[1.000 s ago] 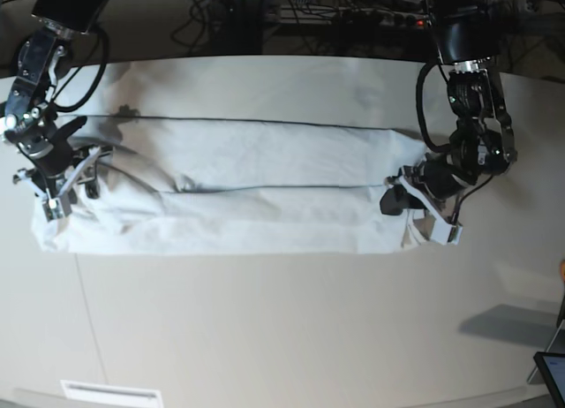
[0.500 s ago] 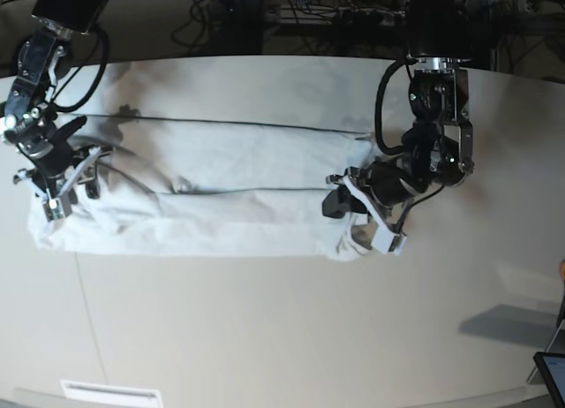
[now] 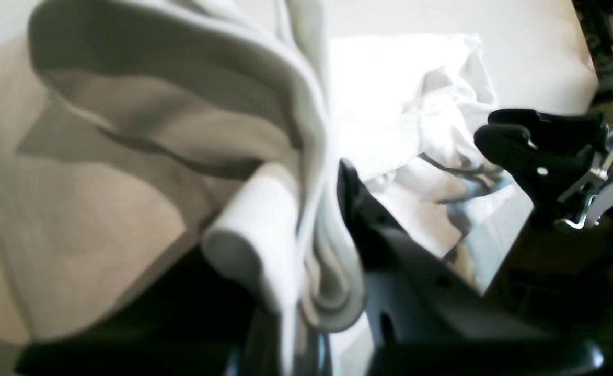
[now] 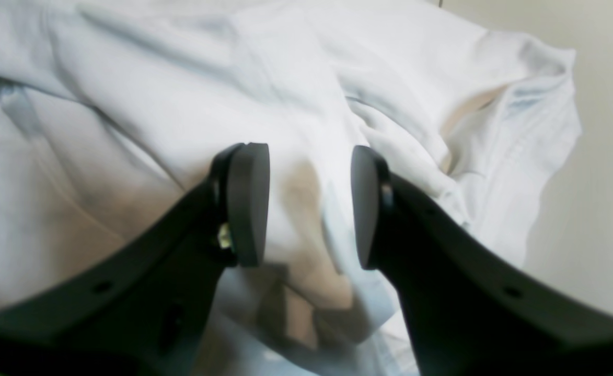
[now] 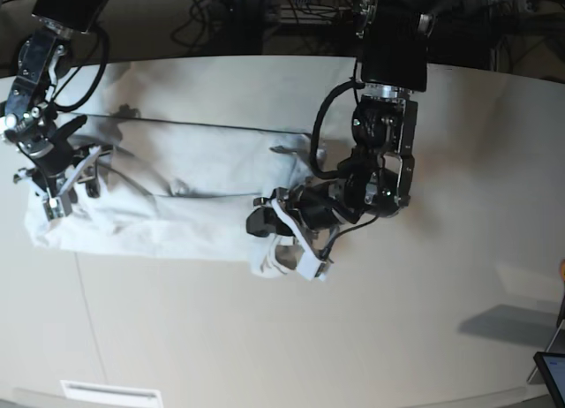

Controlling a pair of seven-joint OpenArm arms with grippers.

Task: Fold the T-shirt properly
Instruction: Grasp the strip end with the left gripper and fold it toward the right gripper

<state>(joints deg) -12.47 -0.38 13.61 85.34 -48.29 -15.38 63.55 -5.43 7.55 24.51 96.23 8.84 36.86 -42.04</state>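
While my left tool [image 5: 281, 240] pinches the shirt's [image 5: 168, 192] end above the worktop [image 5: 265, 337], its long strip runs toward my right tool [image 5: 55, 185], spread over the far end.

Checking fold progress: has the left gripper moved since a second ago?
Yes. In the base view the left gripper, shut on the T-shirt, has travelled leftward along the table, dragging that end toward the right gripper.

A robotics lab: two black arms [image 5: 380, 117] mounted over a broad off-white tabletop [image 5: 265, 337], with tangled cables [image 5: 221, 24] and dark equipment along the back edge, and a screen corner [image 5: 552, 373] at the right.
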